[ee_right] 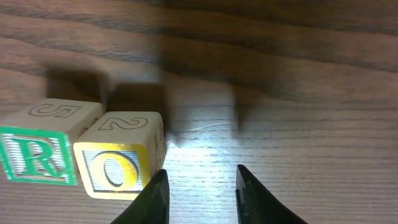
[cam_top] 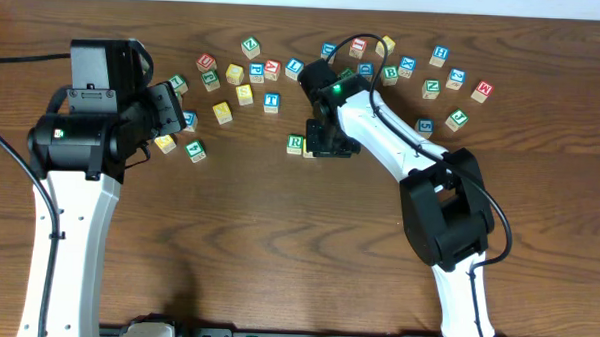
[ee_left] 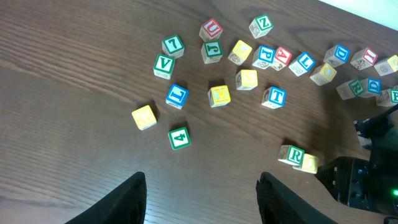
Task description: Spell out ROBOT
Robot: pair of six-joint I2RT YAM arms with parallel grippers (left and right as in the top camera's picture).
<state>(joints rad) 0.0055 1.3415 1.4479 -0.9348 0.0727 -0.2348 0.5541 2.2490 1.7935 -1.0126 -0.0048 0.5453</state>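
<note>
Overhead: the right gripper [cam_top: 331, 142] is just beside the green R cube [cam_top: 295, 143]; the T cube [cam_top: 271, 101] lies apart

Left wrist: the left gripper [ee_left: 202, 186] stands half-wide, empty

Right wrist: jaws narrow, parted, holding nothing; the yellow O cube [ee_right: 118, 165] touches the R cube, just beside one finger

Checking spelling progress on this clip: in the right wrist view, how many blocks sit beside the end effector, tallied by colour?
Green R block: 1
Yellow O block: 1
Total: 2
</note>
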